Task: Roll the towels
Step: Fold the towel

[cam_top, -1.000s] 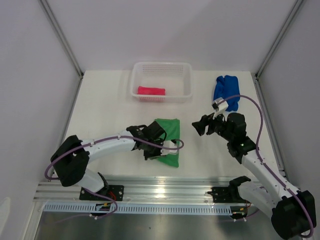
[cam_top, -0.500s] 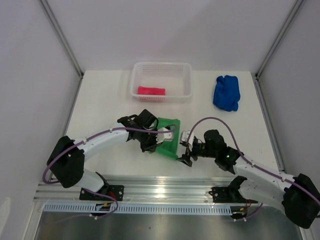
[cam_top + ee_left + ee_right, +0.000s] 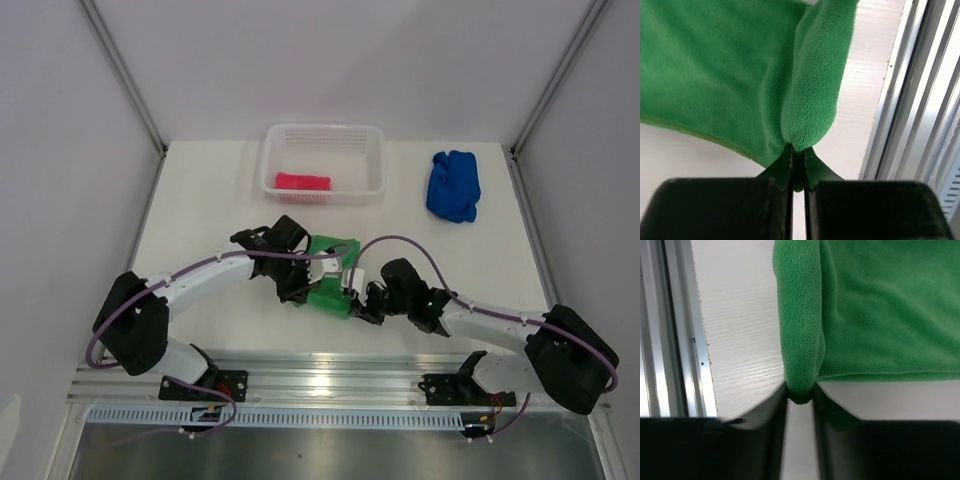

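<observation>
Green towel [image 3: 330, 296] pinched by L jaws & R jaws; pink towel [image 3: 302, 182] in basket [image 3: 325, 132], blue towel [image 3: 453, 186] far R.

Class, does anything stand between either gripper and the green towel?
Nothing visible does. The jaws of the left gripper are shut on the rolled edge of the green towel; those of the right gripper pinch its other end.
</observation>
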### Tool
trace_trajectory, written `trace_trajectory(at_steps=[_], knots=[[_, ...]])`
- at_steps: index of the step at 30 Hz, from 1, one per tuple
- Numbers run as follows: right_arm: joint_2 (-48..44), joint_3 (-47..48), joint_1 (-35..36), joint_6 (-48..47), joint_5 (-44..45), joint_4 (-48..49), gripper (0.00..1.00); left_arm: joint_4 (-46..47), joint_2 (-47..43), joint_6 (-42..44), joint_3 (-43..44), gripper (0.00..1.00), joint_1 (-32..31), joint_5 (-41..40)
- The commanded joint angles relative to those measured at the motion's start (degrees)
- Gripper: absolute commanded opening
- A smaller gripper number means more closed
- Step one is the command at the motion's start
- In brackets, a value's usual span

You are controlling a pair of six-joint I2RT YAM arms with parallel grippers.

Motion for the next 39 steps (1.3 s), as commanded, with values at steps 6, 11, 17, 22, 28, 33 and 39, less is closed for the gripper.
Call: trace_trajectory(at_steps=[6, 11, 17, 22, 28, 33, 39], knots=[[1.73, 6.81, 0.33, -2.38, -4.09, -5.66, 0.07, -4.18, -1.96, 0.06, 2.12, 0.01, 0.61, 4.12], [-3.71, 7.51, 0.42, -0.98, -9.1, -10.21, 0.0, -9.27, -4.68, 0.15, 1.32, 0.01, 0.61, 6.58], [-9.43, 8.21, 2.79, 5.7, -14.63, -12.69, 0.0, -16.92, -8.47, -0.29, 0.44, 0.01, 0.61, 12.2], [-10.41, 8.65, 3.23, 12.65, -20.27, -14.18, 0.0, -21.23, -10.58, 0.32, -0.09, 0.05, 0.69, 14.93], [-1.63, 13.92, -0.63, 11.95, -16.05, -14.8, 0.0, -18.78, -5.4, -0.91, 3.34, 0.11, 5.0, 12.74], [6.46, 18.67, -6.42, 10.02, -14.56, -17.61, 0.0, -16.24, 1.02, -1.7, 7.73, 0.14, 7.9, 9.58], [10.07, 21.92, -11.44, 9.66, -12.88, -19.29, 0.0, -14.21, 6.03, -1.26, 13.01, 0.23, 9.57, 5.71]])
